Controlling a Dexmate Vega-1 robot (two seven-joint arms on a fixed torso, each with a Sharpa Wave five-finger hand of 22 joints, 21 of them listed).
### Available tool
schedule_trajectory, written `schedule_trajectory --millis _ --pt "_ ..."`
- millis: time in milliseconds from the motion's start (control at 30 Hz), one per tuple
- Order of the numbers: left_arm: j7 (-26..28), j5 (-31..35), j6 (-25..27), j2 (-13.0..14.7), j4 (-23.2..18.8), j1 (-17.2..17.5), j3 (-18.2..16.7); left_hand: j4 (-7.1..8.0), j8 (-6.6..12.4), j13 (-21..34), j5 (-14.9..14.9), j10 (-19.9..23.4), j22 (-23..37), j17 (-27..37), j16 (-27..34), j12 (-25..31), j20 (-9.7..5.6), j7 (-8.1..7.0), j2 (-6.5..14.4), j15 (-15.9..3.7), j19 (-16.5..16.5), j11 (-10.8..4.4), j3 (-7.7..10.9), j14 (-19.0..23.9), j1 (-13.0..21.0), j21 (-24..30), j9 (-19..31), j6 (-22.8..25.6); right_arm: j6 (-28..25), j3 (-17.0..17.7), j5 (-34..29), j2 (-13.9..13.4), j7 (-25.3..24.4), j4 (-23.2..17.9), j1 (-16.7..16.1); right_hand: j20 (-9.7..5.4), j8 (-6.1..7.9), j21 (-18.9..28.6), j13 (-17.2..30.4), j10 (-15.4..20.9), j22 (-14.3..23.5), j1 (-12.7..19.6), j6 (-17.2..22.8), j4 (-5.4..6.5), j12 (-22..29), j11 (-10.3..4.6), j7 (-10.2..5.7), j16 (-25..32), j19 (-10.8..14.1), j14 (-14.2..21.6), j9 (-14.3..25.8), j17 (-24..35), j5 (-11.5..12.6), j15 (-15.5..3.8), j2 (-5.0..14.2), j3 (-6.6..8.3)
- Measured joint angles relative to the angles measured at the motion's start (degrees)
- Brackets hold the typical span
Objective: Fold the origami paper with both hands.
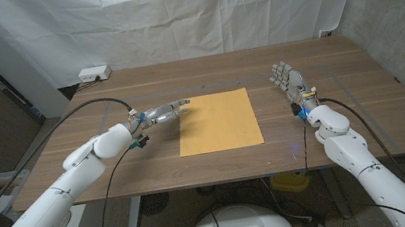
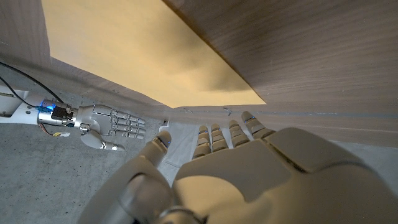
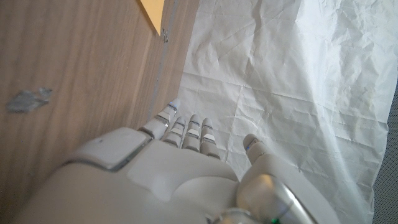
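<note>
Orange origami paper (image 1: 217,121) laid flat at the middle of the wooden table (image 1: 366,116), left hand (image 1: 162,113) held empty with fingers extended, fingertips at the paper's left far corner, right hand (image 1: 290,82) held empty with fingers apart, well right of the paper

paper (image 1: 218,122) mid-table (image 1: 366,116), between both hands

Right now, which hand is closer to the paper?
The left hand: its fingertips reach almost to the paper at the far left corner. The right hand stands well off the right edge.
</note>
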Motion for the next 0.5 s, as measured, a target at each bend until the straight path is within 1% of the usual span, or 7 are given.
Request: schedule_trajectory --millis 133,167,233,267,300,500 --pt "-0.48 1.19 0.94 0.13 -0.33 -0.17 0.39 0.00 0.00 0.00 0.00 -0.05 0.00 0.00 0.00 0.00 -0.10 0.21 -0.01 0.00 -0.53 -0.04 0.00 0.00 -0.01 0.00 0.00 0.21 0.00 0.00 0.00 0.02 0.07 0.45 0.31 0.00 0.00 0.00 0.00 0.00 0.00 0.00 0.00 0.00 0.00 0.00 0.00 0.00 0.00 0.00 0.00 0.00 0.00 0.00 0.00 0.00" --pt "-0.48 1.19 0.94 0.13 -0.33 -0.17 0.39 0.00 0.00 0.00 0.00 -0.15 0.00 0.00 0.00 0.00 -0.07 0.31 -0.37 0.00 -0.55 -0.14 0.00 0.00 -0.37 0.00 0.00 0.31 0.00 0.00 0.00 0.02 0.09 0.46 0.31 0.00 0.00 0.00 0.00 0.00 0.00 0.00 0.00 0.00 0.00 0.00 0.00 0.00 0.00 0.00 0.00 0.00 0.00 0.00 0.00 0.00" --pt "-0.87 1.93 1.72 0.17 -0.57 -0.27 0.60 0.20 0.00 0.00 0.00 -0.22 0.00 0.00 0.00 -0.30 0.00 0.31 -0.46 0.00 -0.62 -0.20 -0.20 0.00 -0.46 -0.42 0.00 0.31 0.02 0.00 0.02 0.07 0.20 0.80 0.52 0.00 0.00 0.00 0.00 0.00 0.00 0.00 0.00 0.00 0.00 0.00 0.00 0.00 0.00 0.00 0.00 0.00 0.00 0.00 0.00 0.00" --pt "-1.02 2.23 1.98 0.17 -0.60 -0.29 0.63 0.33 -0.25 0.00 0.00 -0.22 0.00 0.00 0.00 -0.35 -0.21 0.31 -0.46 -0.13 -0.83 -0.20 -0.33 -0.14 -0.46 -0.44 0.00 0.31 0.02 -0.01 0.02 0.08 0.21 0.91 0.60 0.00 0.00 0.00 0.00 0.00 0.00 0.00 0.00 0.00 0.00 0.00 0.00 0.00 0.00 0.00 0.00 0.00 0.00 0.00 0.00 0.00" --pt "-1.12 2.37 2.16 0.17 -0.60 -0.29 0.63 0.34 -0.35 0.00 0.00 -0.34 0.00 0.00 0.00 -0.36 -0.01 0.31 -0.47 -0.16 -1.03 -0.09 -0.34 -0.29 -0.47 -0.44 0.00 0.31 0.02 -0.01 0.02 0.08 0.21 0.95 0.62 0.00 0.00 0.00 0.00 0.00 0.00 0.00 0.00 0.00 0.00 0.00 0.00 0.00 0.00 0.00 0.00 0.00 0.00 0.00 0.00 0.00" --pt "-2.25 3.97 3.79 0.21 -0.90 -0.67 1.15 0.72 -0.36 0.00 0.00 -0.76 0.00 0.14 -0.29 -0.36 0.01 0.31 -1.05 -0.06 -2.05 -0.32 -0.73 -0.98 -1.07 -0.89 0.00 0.31 0.06 -0.03 0.05 0.19 0.35 1.40 0.90 0.00 0.00 0.00 0.00 0.00 0.00 0.00 0.00 0.00 0.00 0.00 0.00 0.00 0.00 0.00 0.00 0.00 0.00 0.00 0.00 0.00"
